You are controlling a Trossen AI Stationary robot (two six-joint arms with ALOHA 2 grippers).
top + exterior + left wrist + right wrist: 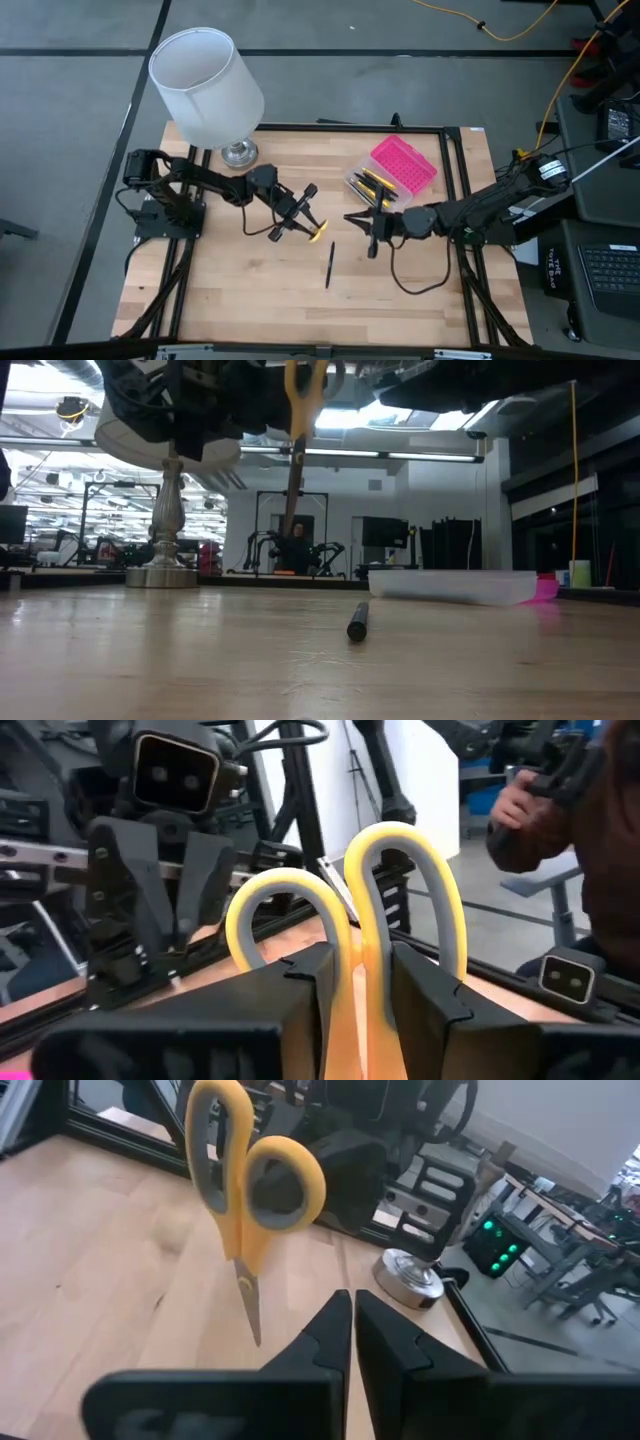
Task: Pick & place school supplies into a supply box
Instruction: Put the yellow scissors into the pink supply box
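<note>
**Scissors held above the table, one pen loose below**

Wooden slats make up your table (230,290), ringed by a black frame, with a workshop room beyond it. White writing can be read on a dark case beside the keyboard.

Your left gripper (300,222) is clamped on the scissors (318,235), mid-table. In the left wrist view its fingers (305,995) pinch the scissors where the two yellow loops (400,880) join, and the loops stand out past the fingertips. In the low view the scissors (300,400) hang well above the wood, blade pointing down.

Your right gripper (362,222) sits just beside the left one, facing it. Its fingers (330,1335) are pressed together with nothing between them, and the scissors (245,1200) hang just ahead of the tips, apart from them.

A black pen (329,265) lies flat on the wood, near and a little below both grippers, touched by neither.

The box (390,172) stands behind the right gripper toward the far edge, its pink lid (403,163) swung open and several pens (372,184) lying in the clear base.

A lamp (206,85) with a white shade stands behind the left arm. Beyond the table, the left wrist view catches a person's hand (520,805).
</note>
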